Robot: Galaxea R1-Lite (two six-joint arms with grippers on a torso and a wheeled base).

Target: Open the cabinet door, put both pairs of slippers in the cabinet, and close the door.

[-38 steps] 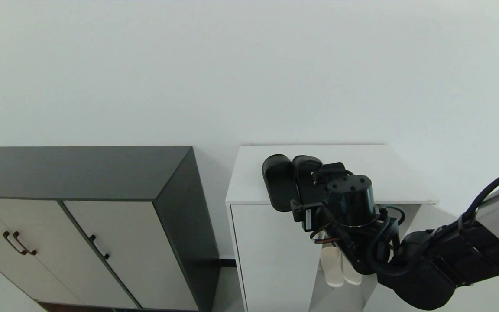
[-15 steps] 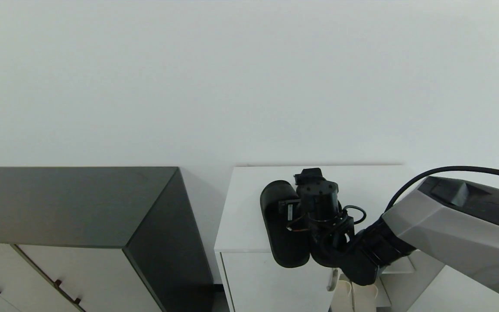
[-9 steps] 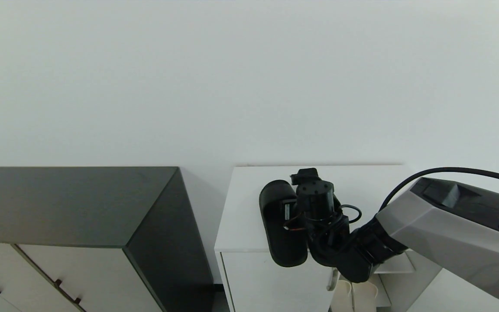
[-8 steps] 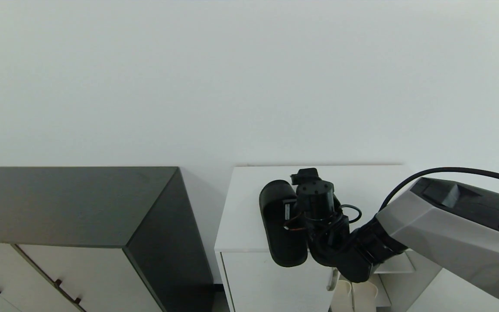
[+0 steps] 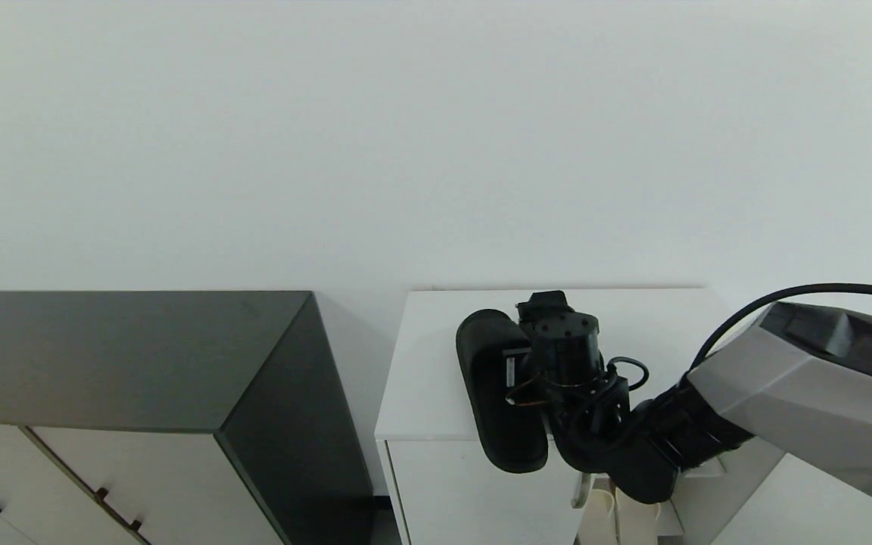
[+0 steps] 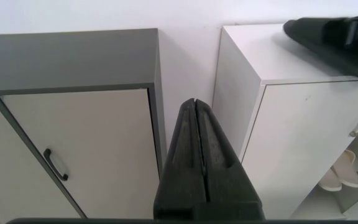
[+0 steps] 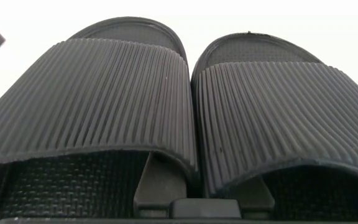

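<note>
Black slippers [image 5: 498, 409] above white cabinet [image 5: 428, 378] top; dark cabinet [image 5: 103, 356] beside, wall [image 5: 406, 151] behind.

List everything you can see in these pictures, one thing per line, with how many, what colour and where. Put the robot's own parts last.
black slippers: one pair, black with ribbed straps, side by side on top of the white cabinet, heels over its front edge.
pale slippers: one pair, cream, low down inside the white cabinet.
white cabinet: one, white, against the wall, right of the dark cabinet.
dark cabinet: one, dark grey top and side, cream doors with dark handles.
wall: white, behind both cabinets.
right gripper: black, a finger inside each black slipper, pinching the pair together.
left gripper: black, shut and holding nothing, in front of the gap between the cabinets.
</note>
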